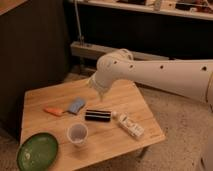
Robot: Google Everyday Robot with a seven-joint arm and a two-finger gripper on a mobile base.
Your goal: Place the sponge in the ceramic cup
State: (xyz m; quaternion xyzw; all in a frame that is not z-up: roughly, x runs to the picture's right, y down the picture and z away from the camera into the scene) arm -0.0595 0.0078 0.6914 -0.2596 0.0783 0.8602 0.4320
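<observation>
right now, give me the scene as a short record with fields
surface: low wooden table
sponge: flat blue rectangular sponge, lying on the table beside an orange carrot-like object
cup: small white ceramic cup, upright, nearer the camera than the sponge, no sponge in it
end effector: end effector, above the table's far side, apart from the sponge
other: black cylinder, white bottle-like object, green bowl

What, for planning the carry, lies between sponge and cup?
Only bare table between sponge and cup, in the camera view; the gripper hovers beside the sponge.
</observation>
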